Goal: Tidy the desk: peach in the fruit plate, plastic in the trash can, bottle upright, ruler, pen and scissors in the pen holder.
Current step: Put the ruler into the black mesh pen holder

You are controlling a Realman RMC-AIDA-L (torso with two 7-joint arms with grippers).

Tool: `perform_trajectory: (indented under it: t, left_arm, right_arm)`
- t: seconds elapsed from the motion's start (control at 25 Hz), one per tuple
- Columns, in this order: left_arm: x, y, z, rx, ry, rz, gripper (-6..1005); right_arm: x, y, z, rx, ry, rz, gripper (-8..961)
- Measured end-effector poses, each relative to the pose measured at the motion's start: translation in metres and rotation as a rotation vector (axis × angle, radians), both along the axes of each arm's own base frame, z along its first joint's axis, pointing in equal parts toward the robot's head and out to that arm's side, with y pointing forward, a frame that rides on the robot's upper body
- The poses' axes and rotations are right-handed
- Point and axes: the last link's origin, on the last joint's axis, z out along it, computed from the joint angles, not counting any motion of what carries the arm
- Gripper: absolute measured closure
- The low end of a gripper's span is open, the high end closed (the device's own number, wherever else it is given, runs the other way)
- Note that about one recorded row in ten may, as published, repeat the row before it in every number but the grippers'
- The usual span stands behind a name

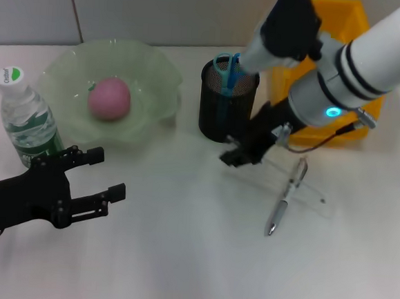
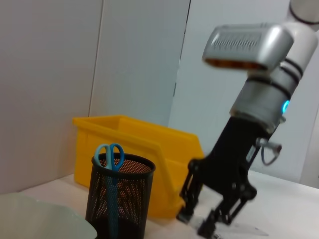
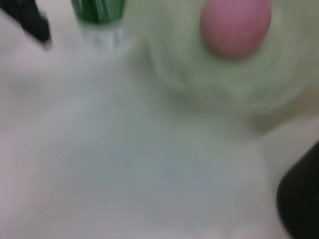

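The pink peach (image 1: 109, 99) lies in the green fruit plate (image 1: 156, 84). To the plate's left the bottle (image 1: 22, 118) stands upright. Blue scissors (image 1: 227, 72) stick out of the black mesh pen holder (image 1: 220, 113). A clear ruler (image 1: 301, 183) is held in my right gripper, right of the holder, and the silver pen (image 1: 286, 198) lies on the table beneath it. My right gripper (image 1: 243, 156) is down at the ruler's left end with its fingers closed on it; in the left wrist view the right gripper (image 2: 199, 221) holds the ruler (image 2: 244, 230). My left gripper (image 1: 104, 175) is open near the bottle. Plastic is in view.
A yellow bin (image 1: 334, 35) stands behind the right arm, next to the pen holder (image 2: 119, 199). The right wrist view shows the peach (image 3: 237, 25), the plate (image 3: 199, 74) and the bottle (image 3: 99, 15) from above. A wall runs along the table's back edge.
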Motion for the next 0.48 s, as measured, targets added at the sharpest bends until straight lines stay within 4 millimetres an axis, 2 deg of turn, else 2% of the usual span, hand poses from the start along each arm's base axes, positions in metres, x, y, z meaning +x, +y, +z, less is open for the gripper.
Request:
perform_trajectory:
  t: [0.24, 0.4, 0.48]
  left_arm:
    - [0.000, 0.000, 0.001, 0.003, -0.002, 0.003, 186]
    - [0.000, 0.000, 0.001, 0.003, -0.002, 0.004, 186]
    - [0.000, 0.000, 0.001, 0.003, -0.003, 0.005, 186]
  right_arm:
    - [-0.032, -0.006, 0.035, 0.090, 0.200, 0.040, 571]
    - [-0.045, -0.010, 0.058, 0.202, 0.331, 0.085, 571]
    - [-0.046, -0.010, 0.061, 0.224, 0.355, 0.091, 568]
